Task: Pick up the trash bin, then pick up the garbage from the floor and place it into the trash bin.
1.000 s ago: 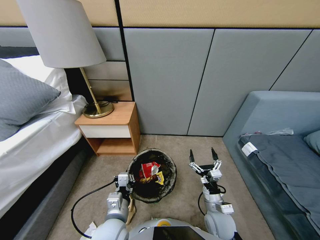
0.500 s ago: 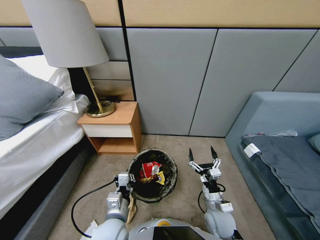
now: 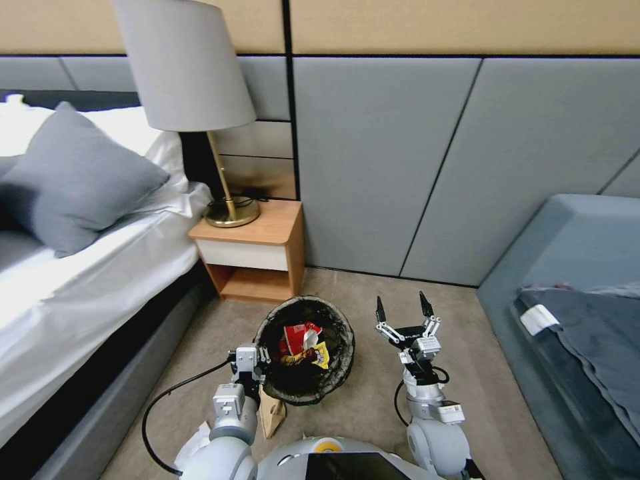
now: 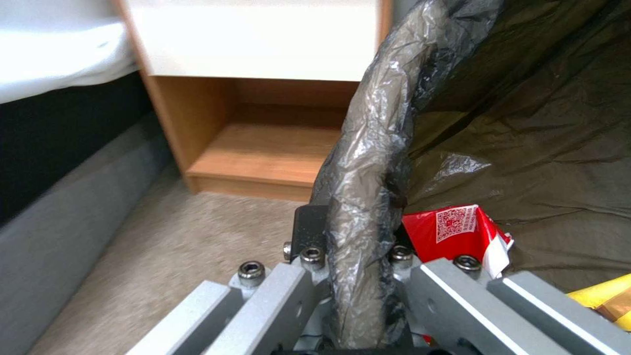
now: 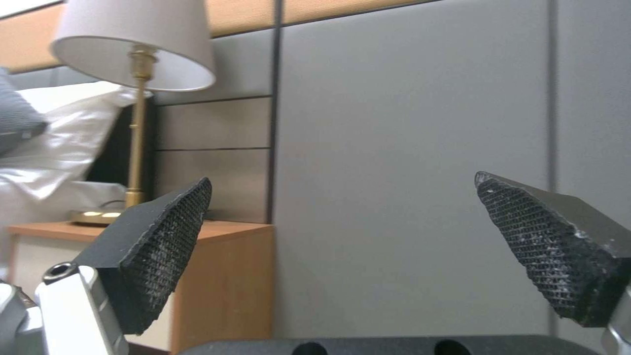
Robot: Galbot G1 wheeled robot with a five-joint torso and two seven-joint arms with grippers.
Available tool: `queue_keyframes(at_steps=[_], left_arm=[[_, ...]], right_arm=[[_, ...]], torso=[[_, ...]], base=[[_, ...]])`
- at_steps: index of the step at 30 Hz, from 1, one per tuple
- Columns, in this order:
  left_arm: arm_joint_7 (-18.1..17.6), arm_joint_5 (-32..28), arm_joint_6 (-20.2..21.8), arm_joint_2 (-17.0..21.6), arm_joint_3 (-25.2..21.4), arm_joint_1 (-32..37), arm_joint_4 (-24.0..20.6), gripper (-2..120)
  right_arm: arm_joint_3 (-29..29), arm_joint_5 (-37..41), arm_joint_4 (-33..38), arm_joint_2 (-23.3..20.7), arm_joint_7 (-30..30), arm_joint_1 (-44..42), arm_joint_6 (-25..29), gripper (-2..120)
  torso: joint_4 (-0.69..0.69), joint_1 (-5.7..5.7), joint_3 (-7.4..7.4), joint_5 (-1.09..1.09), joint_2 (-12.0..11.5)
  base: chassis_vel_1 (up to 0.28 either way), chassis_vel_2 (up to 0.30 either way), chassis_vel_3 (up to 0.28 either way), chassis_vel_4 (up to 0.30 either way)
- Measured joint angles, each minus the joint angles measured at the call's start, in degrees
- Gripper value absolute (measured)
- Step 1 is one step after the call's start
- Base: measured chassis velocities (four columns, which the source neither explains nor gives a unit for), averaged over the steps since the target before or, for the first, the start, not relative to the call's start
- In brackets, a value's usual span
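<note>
Left gripper [image 3: 255,361] clamps the small round bag-lined trash bin's [image 3: 337,333] near-left rim — bin carried, wrappers inside; right gripper [image 3: 401,310] spread, empty — next needs floor litter like the brown paper bag [image 3: 272,417].

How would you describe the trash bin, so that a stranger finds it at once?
Start at the wooden nightstand beside the bed. Above the carpet just before it hangs the trash bin, its rim clamped by the left gripper. Its dark bag liner holds red and yellow wrappers.
</note>
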Motion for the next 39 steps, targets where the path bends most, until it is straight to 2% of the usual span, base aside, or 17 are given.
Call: queue_keyframes(at_steps=[31, 39], left_arm=[[-0.05, 0.53, -1.05, -0.16, 0.36, 0.14, 0.06, 0], [-0.13, 0.63, -1.32, -0.2, 0.31, 0.16, 0.04, 0]], right_arm=[[0.41, -0.26, 0.49, -0.44, -1.19, 0.65, -0.22, 100], [1.22, -0.16, 0.16, -2.09, -1.82, 1.36, -1.0, 100]], torso=[[0.0, 0.0, 0.0, 0.0, 0.0], [0.0, 0.0, 0.0, 0.0, 0.0]], base=[[0.028, 0.026, 0.029, 0.03], [0.0, 0.0, 0.0, 0.0]])
